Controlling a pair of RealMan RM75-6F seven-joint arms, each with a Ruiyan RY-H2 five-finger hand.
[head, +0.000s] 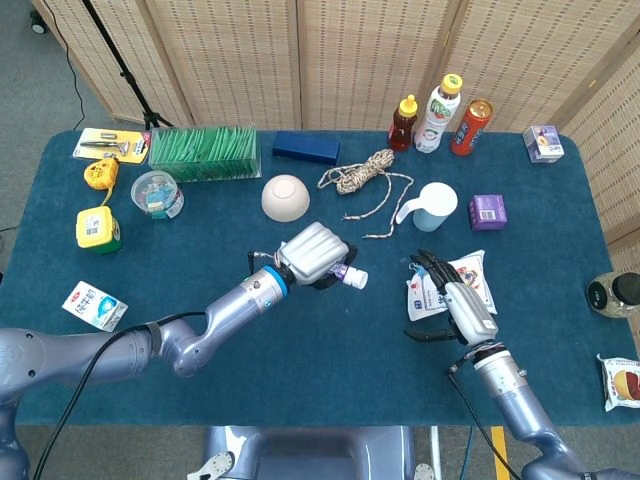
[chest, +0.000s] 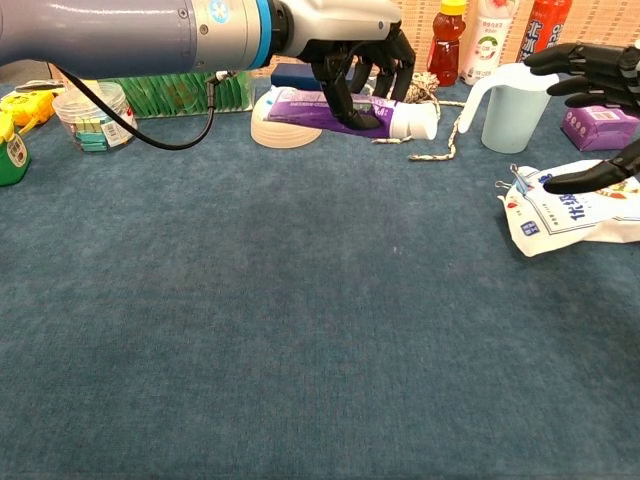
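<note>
My left hand (chest: 350, 60) grips a purple squeeze tube with a white cap (chest: 345, 108), lifted off the dark blue tablecloth (chest: 300, 330) just in front of the upturned cream bowl (head: 285, 196) (cap pointing toward my right side). My right hand (head: 462, 305) holds nothing, fingers spread above the white snack packet (chest: 570, 212), near the pale blue plastic jug (head: 432, 205).

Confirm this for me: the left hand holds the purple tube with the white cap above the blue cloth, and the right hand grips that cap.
Not quite. The right hand does not grip the white cap: the chest view shows it apart from the tube, open over the white printed snack bag. The rest stands: the left hand holds the purple tube with the white cap above the blue cloth.
</note>
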